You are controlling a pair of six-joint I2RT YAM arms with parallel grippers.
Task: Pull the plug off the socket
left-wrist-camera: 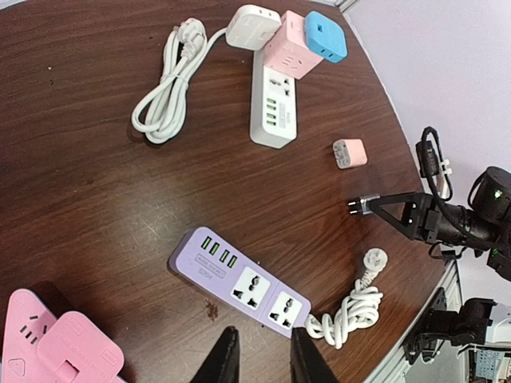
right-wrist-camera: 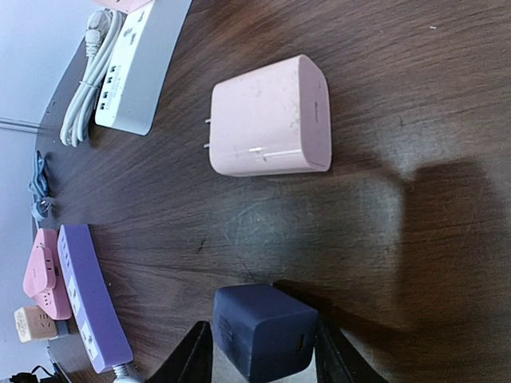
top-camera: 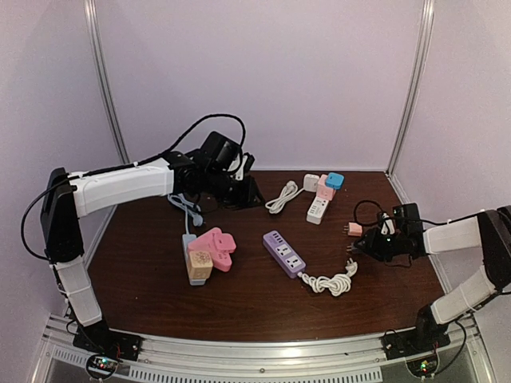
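My right gripper (right-wrist-camera: 263,351) is opening around a dark navy plug (right-wrist-camera: 263,327) just above the table at the right (top-camera: 363,243). Its prongs point left in the left wrist view (left-wrist-camera: 355,207). A pink plug (right-wrist-camera: 270,117) lies loose on the table just beyond it. A white power strip (top-camera: 318,209) at the back carries a pink cube socket (top-camera: 326,190) and a blue plug (top-camera: 334,180). A purple power strip (top-camera: 284,253) lies in the middle with its sockets bare. My left gripper (left-wrist-camera: 262,359) is open and empty, raised at the back left (top-camera: 251,191).
A cluster of pink sockets (top-camera: 214,247) and a beige cube (top-camera: 200,266) on a grey strip sits at the left. The purple strip's coiled white cord (top-camera: 331,281) lies near the front right. Another white cord (top-camera: 279,197) lies beside a white adapter (top-camera: 310,182).
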